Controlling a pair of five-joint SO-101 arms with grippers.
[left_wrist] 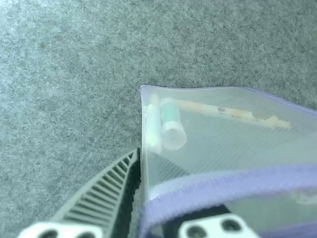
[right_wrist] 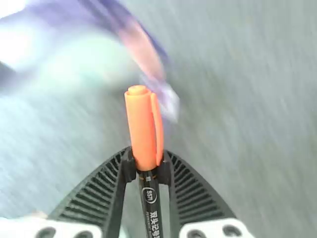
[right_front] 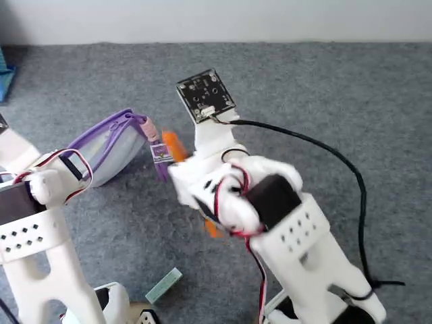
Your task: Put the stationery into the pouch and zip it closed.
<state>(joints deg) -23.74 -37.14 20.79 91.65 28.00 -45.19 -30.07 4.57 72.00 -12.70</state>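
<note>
The grey, carpet-textured tabletop runs up to a pale wall, and from above you have the pouch left of centre: translucent, edged in purple, with its pink zip pull at the end facing the right arm. Your left gripper is clamped on the pouch's purple-trimmed edge, one ribbed finger outside the wall. The left wrist view lets you look through that wall to a capped tube with a green band and a long pale stick lying inside. Your right gripper is closed tightly on the black barrel of an orange-capped marker pen, cap pointing away from the wrist towards the blurred purple pouch. In the high view the cap sits just beside the zip pull. That view also gives you a mint-green block lying loose on the tabletop between the two arm bases, and a black cable trailing from the right arm.
</note>
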